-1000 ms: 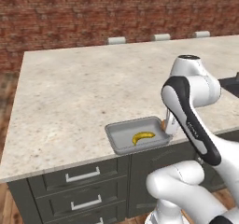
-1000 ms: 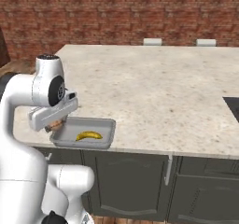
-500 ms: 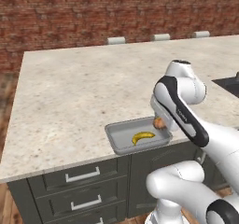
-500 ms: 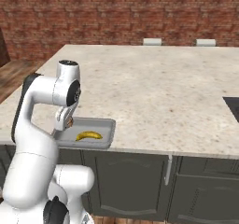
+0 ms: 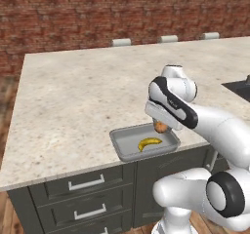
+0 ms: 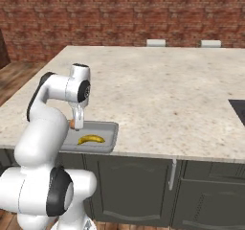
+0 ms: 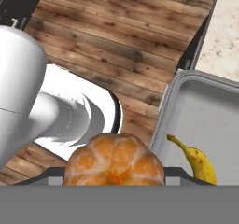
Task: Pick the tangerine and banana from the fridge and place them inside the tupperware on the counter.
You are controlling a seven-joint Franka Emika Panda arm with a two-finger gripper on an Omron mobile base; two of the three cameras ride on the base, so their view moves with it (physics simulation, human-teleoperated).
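Orange tangerine (image 7: 113, 158) sits clamped in my tool (image 5: 161, 126) (tips mostly hidden), beside the tupperware (image 5: 128, 145) where the banana (image 5: 149, 143) lies.

Soft, even rendered light falls across the counter (image 5: 88, 96), bright and without glare. The arm throws only a faint shadow into the tupperware (image 5: 128, 145), and a pale shadow edges the wooden floor (image 7: 116, 45). The close tangerine (image 7: 113, 159) looks slightly soft, and edges look jagged and coarse.
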